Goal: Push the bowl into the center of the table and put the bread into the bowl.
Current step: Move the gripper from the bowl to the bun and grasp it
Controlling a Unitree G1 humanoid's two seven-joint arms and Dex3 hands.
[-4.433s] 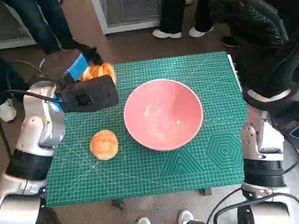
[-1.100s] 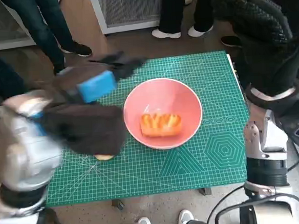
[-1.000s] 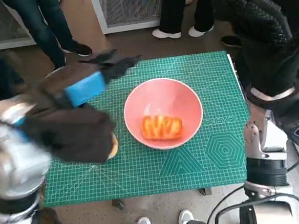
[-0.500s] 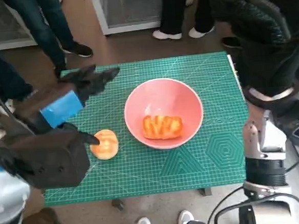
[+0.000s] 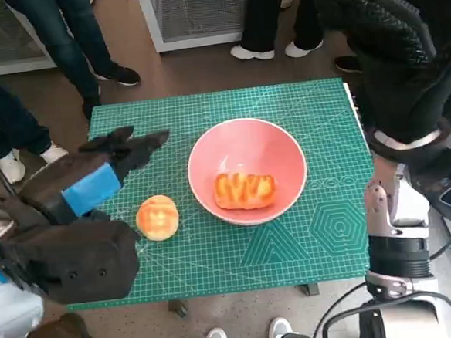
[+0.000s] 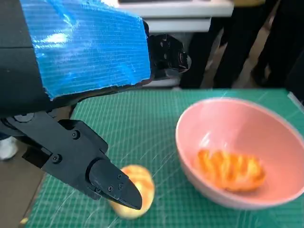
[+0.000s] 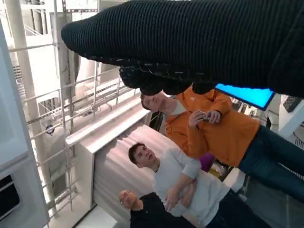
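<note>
Head view: bowl (image 5: 247,171) mid-table (image 5: 293,249), one bread (image 5: 245,190) lying inside; a bun (image 5: 158,218) on the mat just beside it. Left hand (image 5: 95,182) empty, fingers (image 5: 135,148) spread, above the mat's left part. Right hand (image 5: 392,57) raised clear; grip cannot be told. Step judged: bun remains; next, lower and grasp. Left wrist view: shows a fingertip (image 6: 116,190) overlapping the bun. Right wrist view: the black hand, people (image 7: 190,175) and the room.
</note>
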